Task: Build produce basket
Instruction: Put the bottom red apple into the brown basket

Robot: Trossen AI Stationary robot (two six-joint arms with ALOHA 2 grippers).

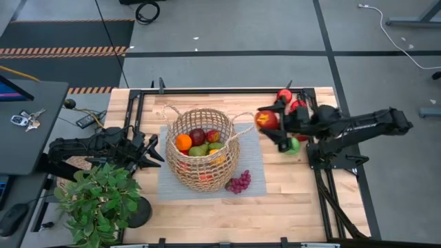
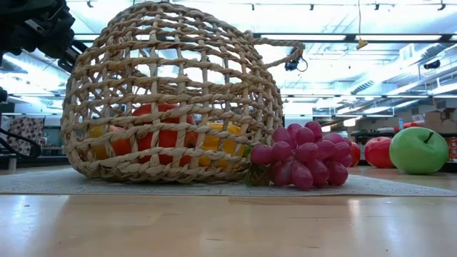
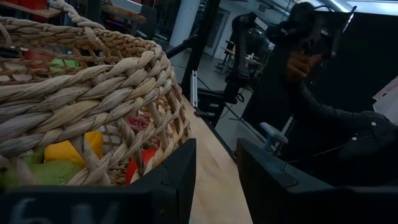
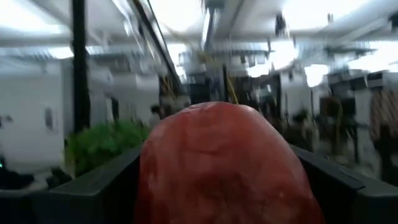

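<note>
- Wicker basket [image 1: 202,147] is sitting on the grey mat [image 1: 251,160] at the middle of the table [image 1: 296,200], already holding an orange, a dark red fruit, green pears and something yellow; you are looking at a load that is nearly up to the rim.
- Purple grapes [image 1: 238,182] are lying on the mat, touching the basket's outer wall in the low view, not inside it.
- Your right tool [image 1: 270,121] is pinching a red apple [image 1: 267,119], its fingers standing wide around the fruit, above the table just beside the basket's right handle; the right wrist view is filled by that apple.
- Green apple [image 1: 294,145] and more red fruit [image 1: 284,95] are waiting near the right arm, at the table's right side.
- Your left tool [image 1: 147,153] is resting near the basket's left wall with its fingers [image 3: 171,180] slightly apart and nothing between them.
- Potted plant [image 1: 98,200] is standing at the near-left corner.
- Risks, as judged: the smooth round apple may be slipping if your pinch is off-centre; a low approach may be snagging the loop handle and tipping the basket; a release onto the heaped fruit may be sending the apple rolling out over the rim.
</note>
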